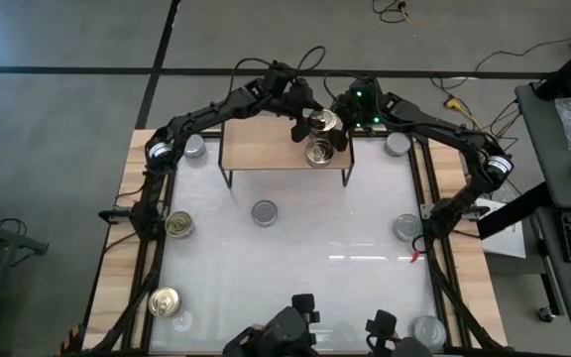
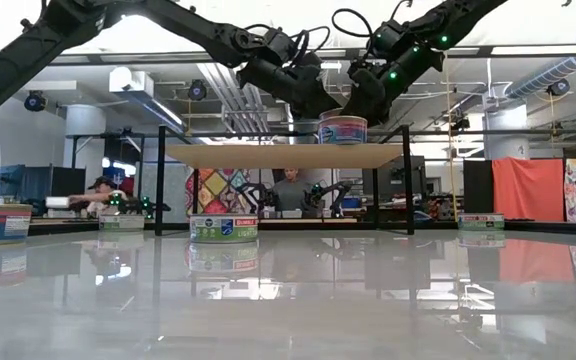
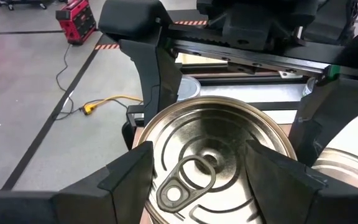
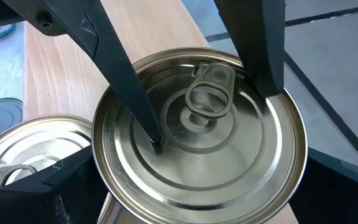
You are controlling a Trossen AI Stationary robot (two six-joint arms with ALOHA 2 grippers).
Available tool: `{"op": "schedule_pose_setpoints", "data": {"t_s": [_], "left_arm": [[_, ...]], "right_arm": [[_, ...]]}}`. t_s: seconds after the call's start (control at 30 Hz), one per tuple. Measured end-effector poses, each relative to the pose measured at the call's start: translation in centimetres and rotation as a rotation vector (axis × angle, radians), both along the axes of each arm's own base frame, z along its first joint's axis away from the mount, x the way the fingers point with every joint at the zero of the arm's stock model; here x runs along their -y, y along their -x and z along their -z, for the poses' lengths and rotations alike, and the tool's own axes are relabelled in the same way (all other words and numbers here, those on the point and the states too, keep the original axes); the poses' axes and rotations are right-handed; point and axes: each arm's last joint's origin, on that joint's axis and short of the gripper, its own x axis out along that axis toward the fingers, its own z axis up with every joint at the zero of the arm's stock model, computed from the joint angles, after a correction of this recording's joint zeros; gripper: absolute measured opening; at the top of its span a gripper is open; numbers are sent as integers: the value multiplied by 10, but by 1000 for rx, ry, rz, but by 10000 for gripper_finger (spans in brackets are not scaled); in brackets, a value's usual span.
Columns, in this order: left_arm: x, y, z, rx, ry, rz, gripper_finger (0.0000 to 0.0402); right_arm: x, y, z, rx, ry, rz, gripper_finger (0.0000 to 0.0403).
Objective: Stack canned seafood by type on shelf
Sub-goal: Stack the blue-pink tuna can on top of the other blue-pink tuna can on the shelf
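Over a gold-lidded can point(image 1: 322, 123) on the shelf point(image 1: 266, 147), the left claw point(image 1: 305, 126) is part open. The right claw point(image 1: 339, 127) stands spread around that can, beside another gold-lidded can point(image 1: 319, 152).

A red machine point(image 3: 76, 20) and yellow cable point(image 3: 107, 102) lie on the floor.

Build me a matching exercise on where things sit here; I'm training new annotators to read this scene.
Things:
1 rear gold-lidded round metal tin
2 silver-lidded round metal tin
3 front gold-lidded round metal tin
4 left gripper

Places:
a white tabletop, directly before the light-wood, black-legged shelf
b over tin 1
c on that shelf
d tabletop's left edge, nearest the arm bases

Pairs: 1-c, 2-a, 3-d, 4-b
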Motion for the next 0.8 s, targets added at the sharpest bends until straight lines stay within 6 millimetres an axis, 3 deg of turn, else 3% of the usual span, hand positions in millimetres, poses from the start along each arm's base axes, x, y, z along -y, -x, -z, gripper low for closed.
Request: {"op": "schedule_pose_setpoints", "data": {"t_s": [0.8], "left_arm": [[-3, 3, 1, -30, -2, -41, 235]], "right_arm": [[1, 0, 3, -30, 7, 0, 400]]}}
